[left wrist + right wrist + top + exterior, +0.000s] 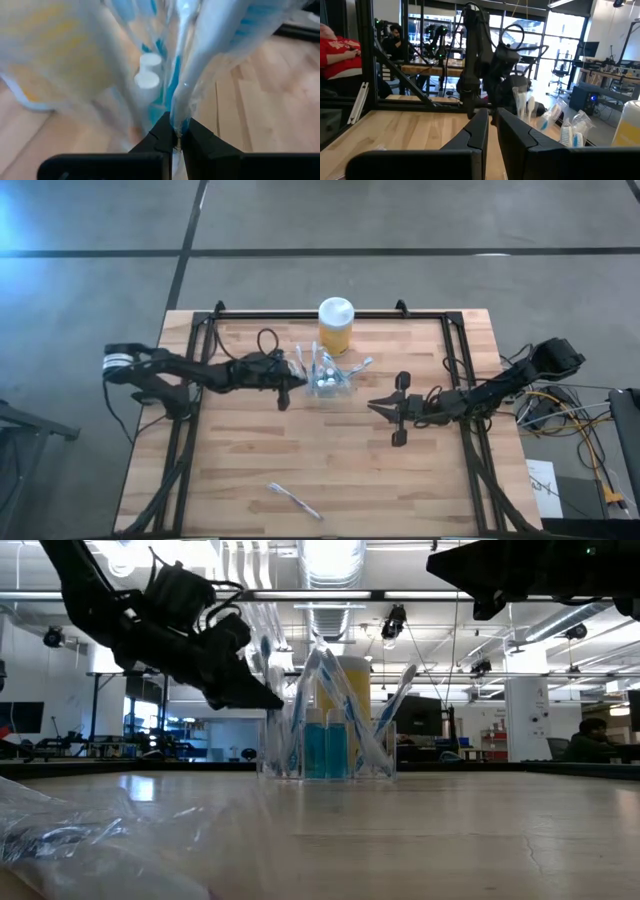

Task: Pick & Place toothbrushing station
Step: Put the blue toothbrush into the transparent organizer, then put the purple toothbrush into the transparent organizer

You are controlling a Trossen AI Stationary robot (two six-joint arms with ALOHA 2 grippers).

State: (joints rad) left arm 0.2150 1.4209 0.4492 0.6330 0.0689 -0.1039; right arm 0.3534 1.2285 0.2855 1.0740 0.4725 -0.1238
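The see-through holder (328, 380) stands on its base at the middle of the table, with wrapped toothbrushes and white-capped tubes (146, 70) upright in it; it also shows in the low view (330, 745). My left gripper (297, 383) is at the holder's left side, shut on one wrapped toothbrush (187, 75). My right gripper (374, 406) hovers shut and empty to the right of the holder, pointing at it. A second wrapped toothbrush (295, 500) lies flat near the table's near edge. My left gripper pinches a see-through-wrapped toothbrush (178, 119) between its two fingertips, coming from the table's left side and slanting down. The toothbrush stands roughly upright, across the fingers, among the others in the holder. Which end it has cannot be told.
A taller yellow jar with a white lid (335, 325) stands just beyond the holder toward the far edge. A black frame (300, 315) runs around the table's far and side edges. Bare wood lies between the holder and the near edge.
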